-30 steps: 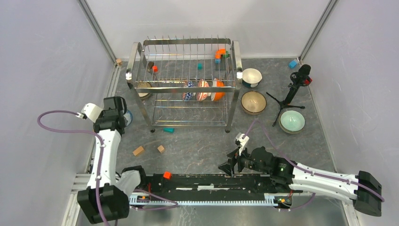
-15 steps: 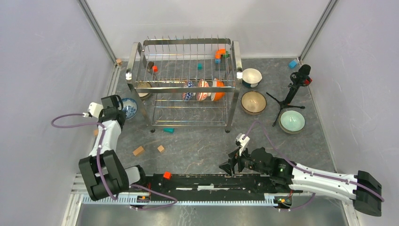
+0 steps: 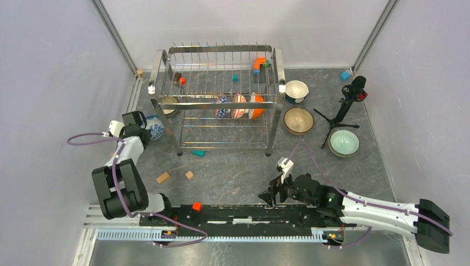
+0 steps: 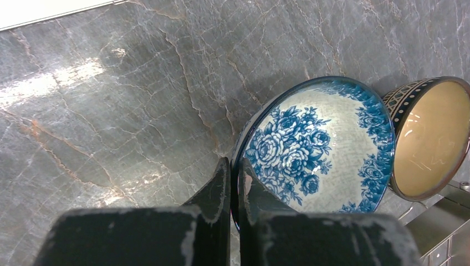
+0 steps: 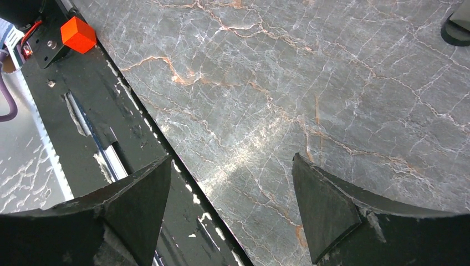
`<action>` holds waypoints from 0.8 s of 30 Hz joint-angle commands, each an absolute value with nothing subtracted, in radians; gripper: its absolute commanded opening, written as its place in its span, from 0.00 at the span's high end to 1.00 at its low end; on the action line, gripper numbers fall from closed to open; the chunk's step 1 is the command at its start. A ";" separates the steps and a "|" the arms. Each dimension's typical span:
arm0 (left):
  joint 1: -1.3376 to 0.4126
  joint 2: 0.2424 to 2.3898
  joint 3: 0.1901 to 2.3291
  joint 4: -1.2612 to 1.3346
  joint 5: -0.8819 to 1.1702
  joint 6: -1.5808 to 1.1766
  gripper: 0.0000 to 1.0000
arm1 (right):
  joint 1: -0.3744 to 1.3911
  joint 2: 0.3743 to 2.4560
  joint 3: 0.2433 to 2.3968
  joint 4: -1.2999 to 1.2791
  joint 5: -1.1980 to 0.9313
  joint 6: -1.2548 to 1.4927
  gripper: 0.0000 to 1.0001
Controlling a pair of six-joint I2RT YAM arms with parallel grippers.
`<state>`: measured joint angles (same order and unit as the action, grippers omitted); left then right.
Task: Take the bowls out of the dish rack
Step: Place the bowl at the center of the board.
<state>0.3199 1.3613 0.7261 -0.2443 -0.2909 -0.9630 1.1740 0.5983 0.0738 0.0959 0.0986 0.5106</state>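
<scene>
With left gripper (image 4: 234, 166) pinched on the rim of the blue-patterned bowl (image 4: 316, 149), tilted just left of the dish rack (image 3: 275, 66), lower flat onto the tabletop (image 4: 111, 111), clear of the dark patterned bowl (image 4: 432, 138) alongside, before releasing. Leave right gripper (image 5: 231, 160) wide, empty, in front of the rack.

Nothing written can be read in any view: no lettering, number, brand mark or sign. The only markings are decoration. The blue-patterned bowl (image 4: 318, 149), whose rim sits between the fingers of the left end effector (image 4: 234, 167), bears painted flowers. The dark patterned bowl (image 4: 429, 138) beside it, farther from that end effector, bears a geometric band around its outside.
</scene>
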 commanded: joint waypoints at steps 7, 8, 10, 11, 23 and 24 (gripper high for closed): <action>0.330 1.397 0.734 -0.142 -0.256 -0.994 0.98 | 1.178 0.571 0.051 0.113 0.120 0.520 0.15; 0.330 1.400 0.730 -0.142 -0.256 -0.994 0.98 | 1.178 0.569 0.051 0.114 0.121 0.521 0.15; 0.331 1.405 0.726 -0.141 -0.256 -0.991 0.96 | 1.178 0.569 0.050 0.113 0.123 0.520 0.15; 0.331 1.406 0.727 -0.142 -0.258 -0.987 0.95 | 1.178 0.568 0.049 0.113 0.124 0.518 0.15; 0.331 1.430 0.708 -0.159 -0.254 -0.966 0.78 | 1.178 0.560 0.039 0.099 0.136 0.520 0.15; 0.330 1.428 0.703 -0.159 -0.254 -0.968 0.78 | 1.178 0.559 0.041 0.091 0.140 0.518 0.15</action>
<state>0.3252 1.4208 0.7132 -0.2020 -0.2596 -0.9630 1.1740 0.5705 0.0479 0.0891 0.1139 0.5190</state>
